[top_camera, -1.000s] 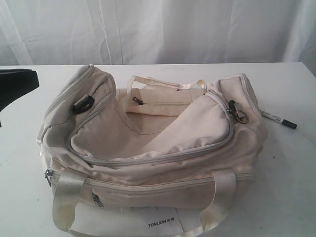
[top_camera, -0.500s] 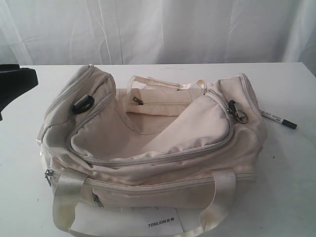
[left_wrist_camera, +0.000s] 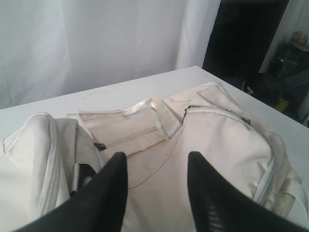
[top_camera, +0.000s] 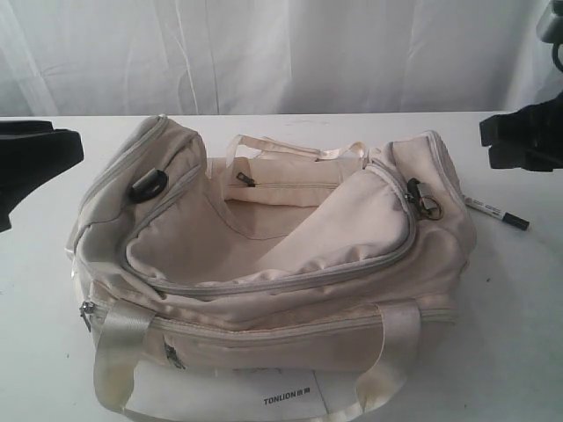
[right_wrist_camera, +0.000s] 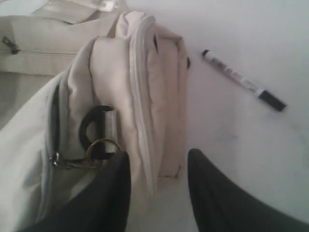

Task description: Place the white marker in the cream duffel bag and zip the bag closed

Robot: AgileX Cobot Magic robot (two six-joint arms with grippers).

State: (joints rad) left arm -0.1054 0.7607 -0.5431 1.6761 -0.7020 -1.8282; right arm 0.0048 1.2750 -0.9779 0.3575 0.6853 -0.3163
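The cream duffel bag (top_camera: 264,255) fills the middle of the white table, its top flap unzipped and folded forward over the opening (left_wrist_camera: 159,169). The white marker (top_camera: 495,213) with a black cap lies flat on the table just right of the bag's end pocket, also clear in the right wrist view (right_wrist_camera: 244,80). My left gripper (left_wrist_camera: 157,162) hangs open to the left of the bag, nothing between its fingers. My right gripper (right_wrist_camera: 158,162) is open above the table to the right of the bag, with the marker lying beyond the bag's end.
A white card printed TONLION (top_camera: 281,397) lies under the bag's front handle (top_camera: 119,352). A metal ring and black clip (right_wrist_camera: 99,140) sit at the bag's right end. White curtain behind the table. The right arm (top_camera: 528,136) enters at the upper right.
The right arm has come into the exterior view at the upper right. The left arm's gripper at the left edge has opened wider. Bag and marker have not moved.
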